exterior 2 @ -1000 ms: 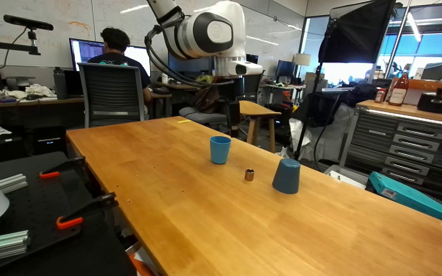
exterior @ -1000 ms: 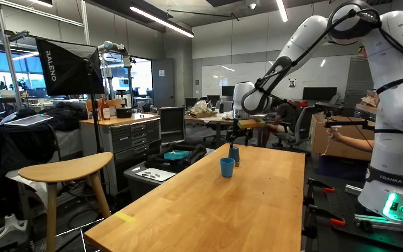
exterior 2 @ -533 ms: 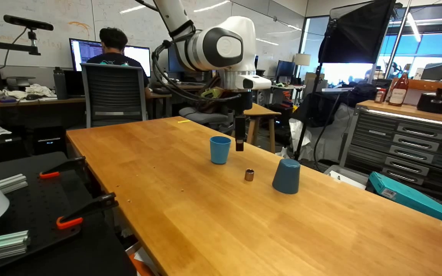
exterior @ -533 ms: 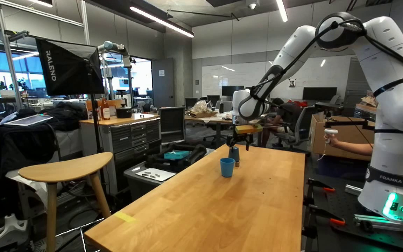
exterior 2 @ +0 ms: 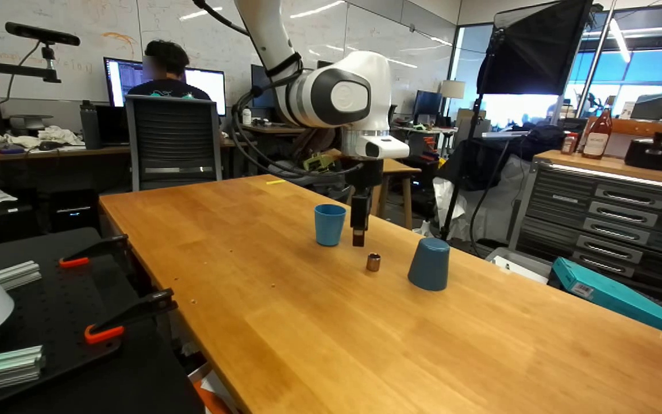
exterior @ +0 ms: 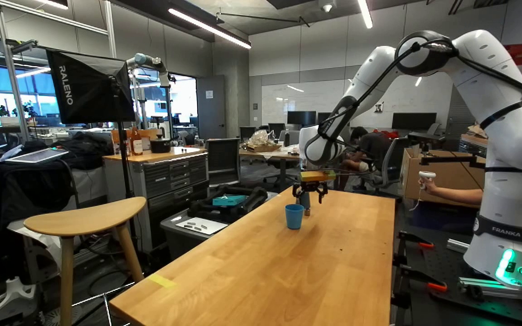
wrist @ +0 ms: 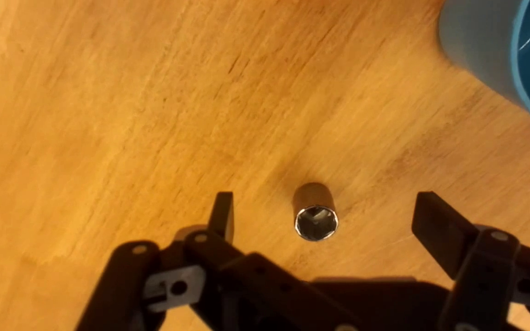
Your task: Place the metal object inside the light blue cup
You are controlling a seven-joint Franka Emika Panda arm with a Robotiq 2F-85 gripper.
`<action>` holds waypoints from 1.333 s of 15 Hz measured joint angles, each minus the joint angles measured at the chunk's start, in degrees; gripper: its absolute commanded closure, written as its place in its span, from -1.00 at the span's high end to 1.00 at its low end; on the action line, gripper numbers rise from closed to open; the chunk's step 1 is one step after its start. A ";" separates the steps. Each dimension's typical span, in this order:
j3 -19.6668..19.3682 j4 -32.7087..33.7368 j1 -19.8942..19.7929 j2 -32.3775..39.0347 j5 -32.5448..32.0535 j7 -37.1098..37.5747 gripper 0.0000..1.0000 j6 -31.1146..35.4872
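The metal object (exterior 2: 373, 263) is a small shiny socket standing upright on the table. It also shows in the wrist view (wrist: 313, 196), open end up, and in an exterior view (exterior: 306, 212). The light blue cup (exterior 2: 329, 227) stands upright with its mouth up; it shows in an exterior view (exterior: 294, 217) and at the top right of the wrist view (wrist: 481, 46). My gripper (wrist: 325, 197) is open and empty, pointing down above the table. In the wrist view the socket lies between its fingers, nearer the left one, touching neither. The gripper also shows in both exterior views (exterior: 309, 200) (exterior 2: 358, 238).
A darker blue cup (exterior 2: 429, 264) stands upside down on the wooden table (exterior 2: 308, 333), on the far side of the socket from the light blue cup. Black clamps with orange tips (exterior 2: 104, 333) sit at the table's edge by the robot base. A stool (exterior: 89, 217) stands beside the table.
My gripper has come down towards the table, closer to the socket, staying open. The socket and both cups have not moved.
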 measured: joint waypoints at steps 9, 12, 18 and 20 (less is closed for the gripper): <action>-2.08 1.41 0.29 4.01 0.55 4.71 0.46 2.77; -2.81 1.42 1.31 5.20 0.55 5.72 -0.03 4.43; -3.94 2.54 4.16 8.17 0.55 7.65 -0.89 8.87; -4.15 3.08 5.07 8.71 0.55 7.98 -0.93 9.25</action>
